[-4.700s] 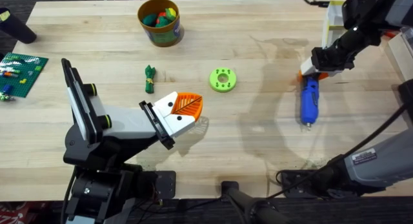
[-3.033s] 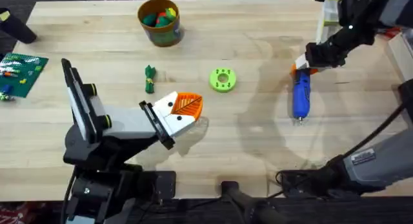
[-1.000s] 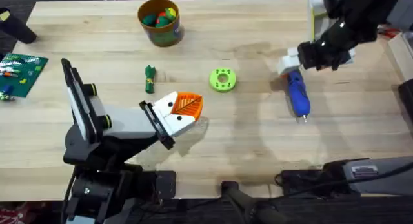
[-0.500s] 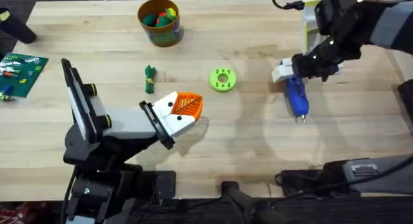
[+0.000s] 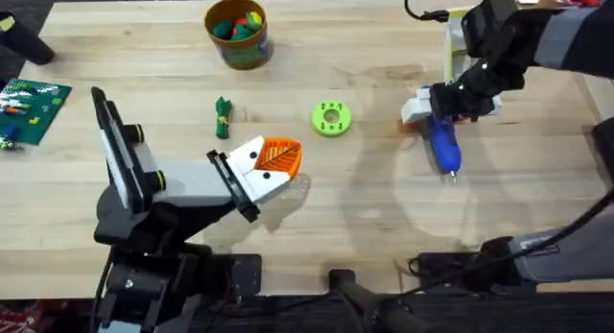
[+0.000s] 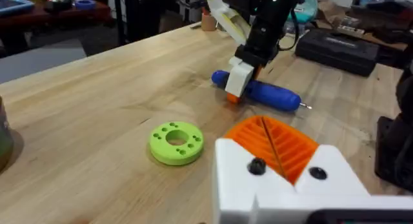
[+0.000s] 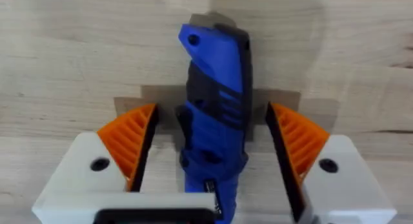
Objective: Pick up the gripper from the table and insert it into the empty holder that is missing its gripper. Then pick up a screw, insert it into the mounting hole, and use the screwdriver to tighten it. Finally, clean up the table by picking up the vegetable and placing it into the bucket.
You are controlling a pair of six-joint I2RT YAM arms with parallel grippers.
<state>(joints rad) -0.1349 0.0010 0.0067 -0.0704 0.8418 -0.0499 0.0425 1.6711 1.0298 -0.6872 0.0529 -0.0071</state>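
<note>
Right pincer (image 5: 419, 110), seen from overhead, has travelled leftward across the far side of the table (image 5: 384, 218) since the earlier frames and now sits over the back end of the screwdriver (image 5: 443, 146), which has been dragged along with it and lies flat with its metal bit pointing toward the arms' bases. Left pincer (image 5: 278, 165) has not moved; it is held well above the table near the table's middle, and its orange pads are together. Beyond the left pincer lie the vegetable (image 5: 223, 117) and a green ring (image 5: 332, 119), and farther still stands the bucket (image 5: 237, 33), holding red, green and yellow toy pieces. From the left wrist, the left pincer (image 6: 279, 161) shows its white body and orange pad, with the green ring (image 6: 175, 142) just ahead and the right pincer (image 6: 240, 79) down on the screwdriver (image 6: 264, 92) farther off. From the right wrist, the right pincer (image 7: 213, 150) stands open, its orange pads (image 7: 129, 140) on either side of the blue screwdriver (image 7: 216, 108) body with a gap on both sides, not clamped.
</note>
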